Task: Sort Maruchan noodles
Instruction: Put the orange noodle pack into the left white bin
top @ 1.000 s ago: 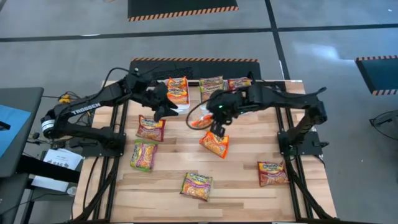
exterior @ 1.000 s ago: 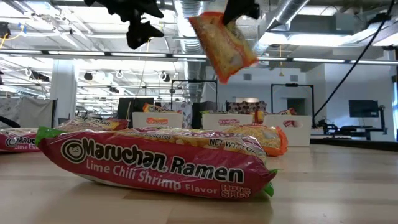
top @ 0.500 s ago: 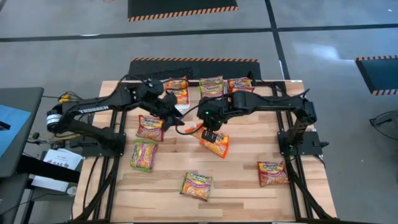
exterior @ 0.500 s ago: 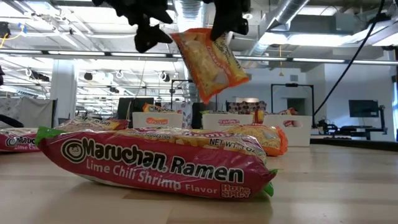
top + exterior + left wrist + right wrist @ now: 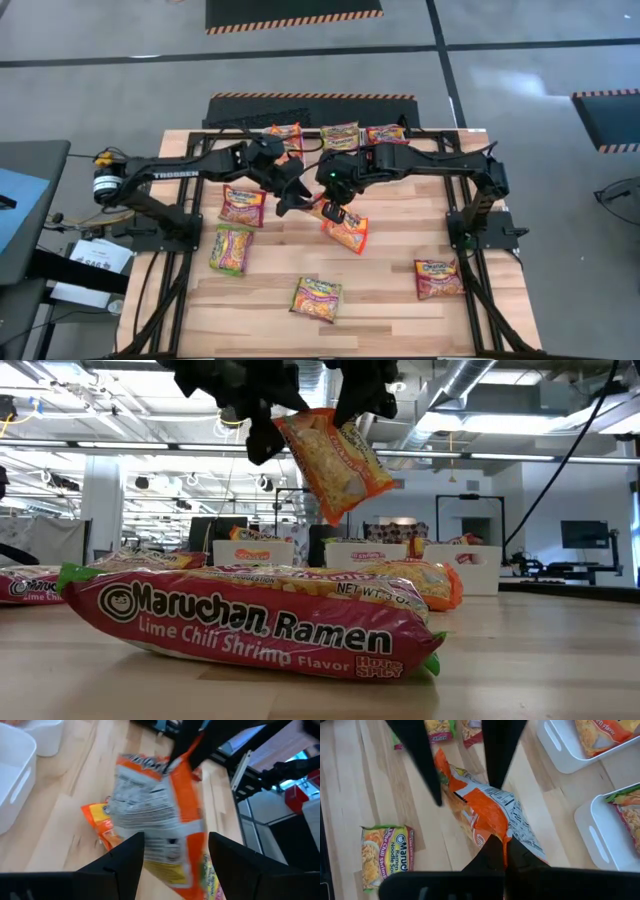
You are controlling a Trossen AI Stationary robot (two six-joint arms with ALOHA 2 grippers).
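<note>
Mid-sort: orange packet (image 5: 322,207) hanging above table (image 5: 390,300) centre, pinched in closed right end effector (image 5: 334,206), open left end effector (image 5: 293,198) alongside; some packets binned (image 5: 340,137), five loose (image 5: 317,298).

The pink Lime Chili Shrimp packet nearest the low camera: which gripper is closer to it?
Left, but narrowly. The left gripper, open, and the right gripper, shut on an orange packet, both hang above mid-table, well behind the pink Lime Chili Shrimp packet.
</note>
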